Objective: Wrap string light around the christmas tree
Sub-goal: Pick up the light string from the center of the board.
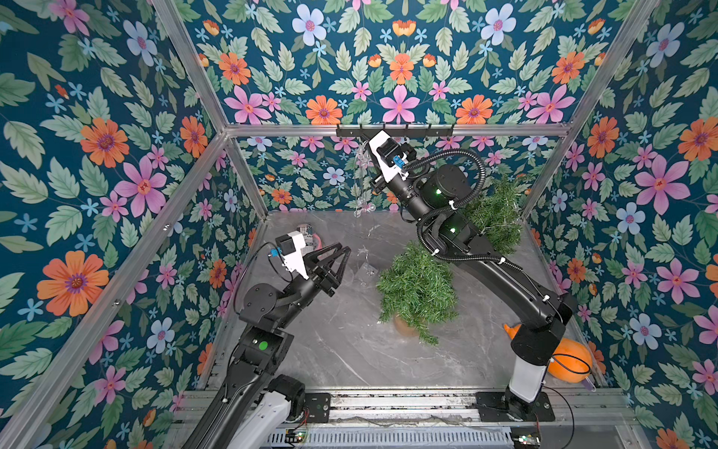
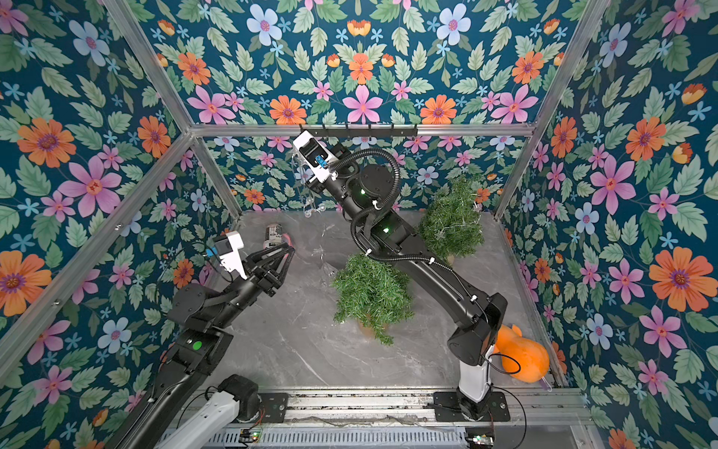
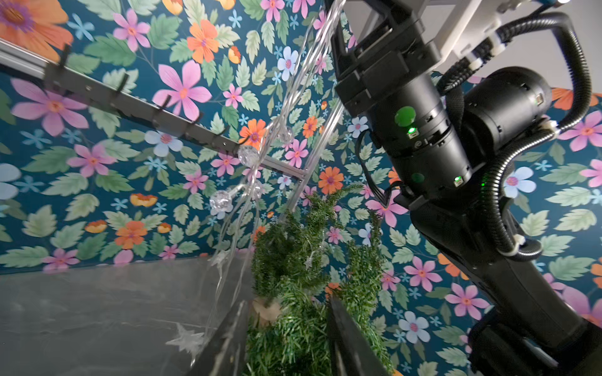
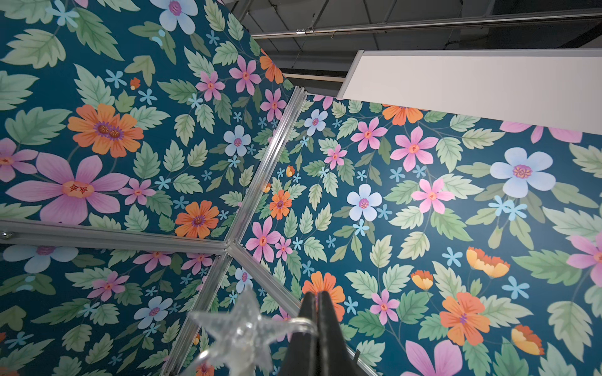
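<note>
Light and limp, the string light hangs from the right fingers, which pinch its wire, down to the counter beside the christmas tree; the parted, empty left fingers should take bare wire.

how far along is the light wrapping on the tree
Done: pale strands with stars already lie in the rear tree. In hand: the right tool is shut on the string light, held high; left tool open beside it. Left: the front tree looks bare.
</note>
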You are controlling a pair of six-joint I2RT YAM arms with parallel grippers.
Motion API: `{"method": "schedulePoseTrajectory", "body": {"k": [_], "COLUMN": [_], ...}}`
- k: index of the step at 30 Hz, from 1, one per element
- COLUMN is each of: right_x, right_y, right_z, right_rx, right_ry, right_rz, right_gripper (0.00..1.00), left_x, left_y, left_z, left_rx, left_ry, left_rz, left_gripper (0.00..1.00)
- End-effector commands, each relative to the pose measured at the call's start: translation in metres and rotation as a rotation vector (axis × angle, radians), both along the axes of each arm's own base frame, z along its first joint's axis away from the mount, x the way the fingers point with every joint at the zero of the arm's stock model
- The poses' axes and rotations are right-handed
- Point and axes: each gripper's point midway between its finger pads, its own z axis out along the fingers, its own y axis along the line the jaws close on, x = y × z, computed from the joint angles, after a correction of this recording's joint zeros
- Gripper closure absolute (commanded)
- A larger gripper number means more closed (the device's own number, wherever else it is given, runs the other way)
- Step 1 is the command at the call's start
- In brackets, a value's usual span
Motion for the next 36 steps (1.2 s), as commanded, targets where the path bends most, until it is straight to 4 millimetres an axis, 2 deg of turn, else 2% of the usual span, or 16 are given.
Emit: {"method": "schedulePoseTrajectory", "body": {"k": [1, 7, 11, 15, 17, 23, 36], "right_x": [0.000, -0.001, -0.002, -0.005, -0.008, -0.011, -0.020], "right_y": [0.008, 0.027, 0.038, 0.042, 0.043, 0.045, 0.051], "right_z": [-0.003, -0.009, -0.011, -0.009, -0.007, -0.005, -0.009], "right_rx": [-0.020, -0.068, -0.078, -0.081, -0.080, -0.076, -0.087], "right_ry": [0.005, 0.004, 0.008, 0.010, 0.005, 0.009, 0.011], "right_rz": [-0.006, -0.036, -0.041, -0.046, -0.044, -0.040, -0.019], "right_gripper": [1.00, 1.00, 1.00, 1.00, 1.00, 1.00, 1.00], "left_x": [-0.012, 0.008, 0.012, 0.035, 0.042, 0.053, 0.062], "left_y": [-0.013, -0.029, -0.047, -0.028, -0.020, -0.007, 0.003], "left_z": [0.024, 0.012, 0.011, -0.003, -0.010, -0.023, -0.029], "left_rx": [-0.099, -0.040, 0.018, 0.084, 0.100, 0.132, 0.192], "left_ry": [-0.056, -0.042, -0.056, -0.013, -0.002, 0.023, -0.005], "left_rz": [-0.124, -0.047, -0.039, 0.189, 0.249, 0.352, 0.452], "left_gripper": [0.58, 0.56, 0.54, 0.53, 0.53, 0.50, 0.44]}}
